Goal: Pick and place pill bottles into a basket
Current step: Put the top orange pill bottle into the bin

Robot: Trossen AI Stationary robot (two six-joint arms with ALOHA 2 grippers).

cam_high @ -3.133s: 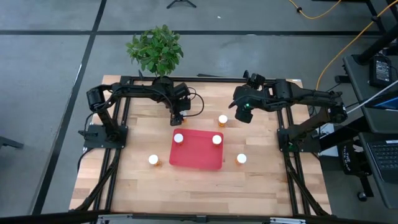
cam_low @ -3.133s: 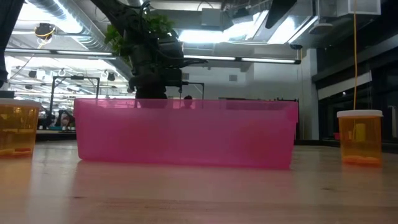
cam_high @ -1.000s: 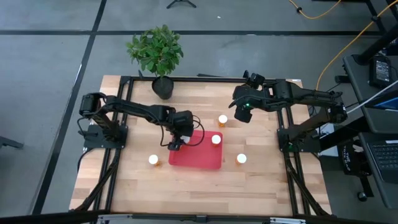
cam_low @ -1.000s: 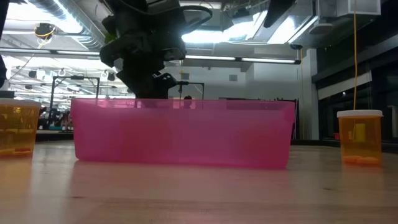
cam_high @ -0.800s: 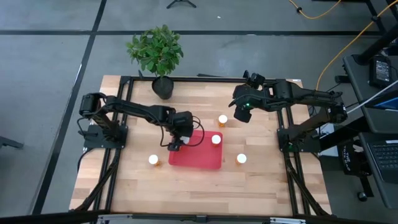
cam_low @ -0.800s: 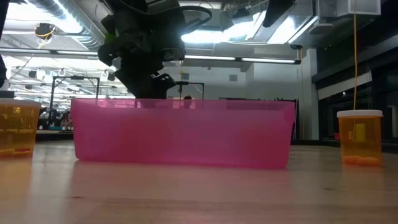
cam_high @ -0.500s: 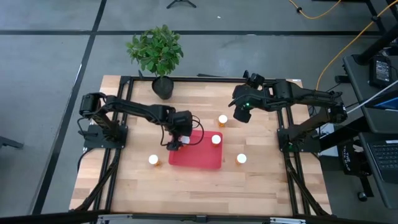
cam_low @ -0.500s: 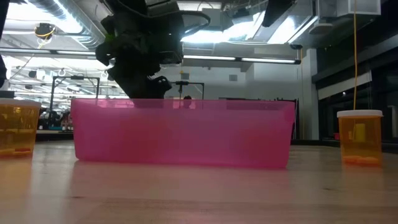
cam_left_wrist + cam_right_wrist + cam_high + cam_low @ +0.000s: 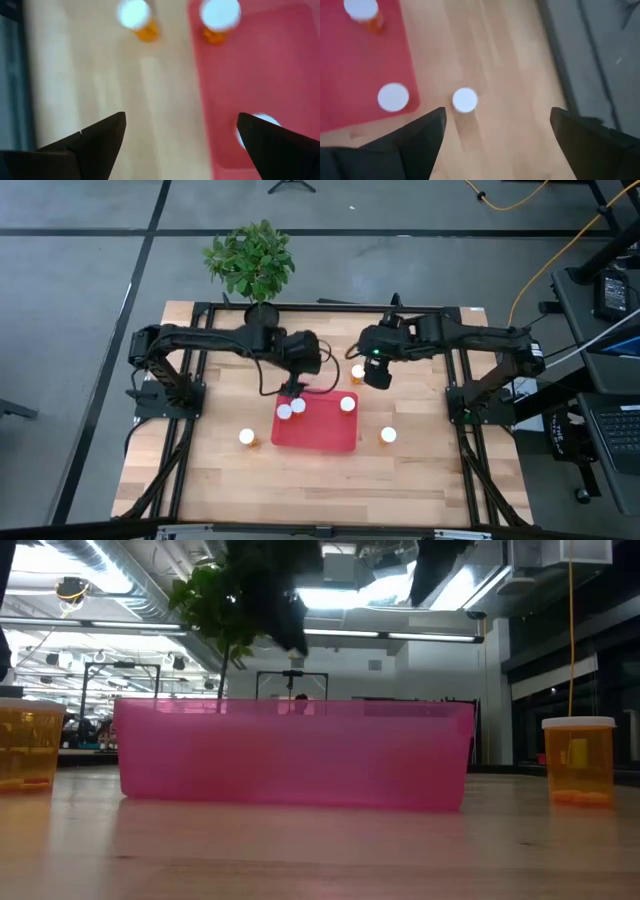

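Note:
The red basket [image 9: 316,428] lies mid-table; in the low view it is a pink wall [image 9: 290,755]. Three white-capped amber pill bottles stand in it: two at its far left corner [image 9: 284,412] [image 9: 298,405] and one at its far right [image 9: 348,404]. Three more stand on the wood: near left [image 9: 246,436], near right [image 9: 388,435], and beyond the basket [image 9: 357,370]. My left gripper [image 9: 294,387] hangs open above the basket's far left edge [image 9: 180,135]. My right gripper [image 9: 378,378] is open [image 9: 497,130], just right of the far bottle [image 9: 465,99].
A potted plant [image 9: 252,265] stands at the table's far edge, behind my left arm. Black frame rails [image 9: 190,430] run along the table's left and right sides. Bare wood [image 9: 320,480] stretches between the basket and the near edge.
My left gripper has let go of a bottle, which now stands upright in the basket's far left corner. The gripper has risen and drawn back toward the far edge. My right gripper has shifted toward the table's left, closer to the bottle beyond the basket.

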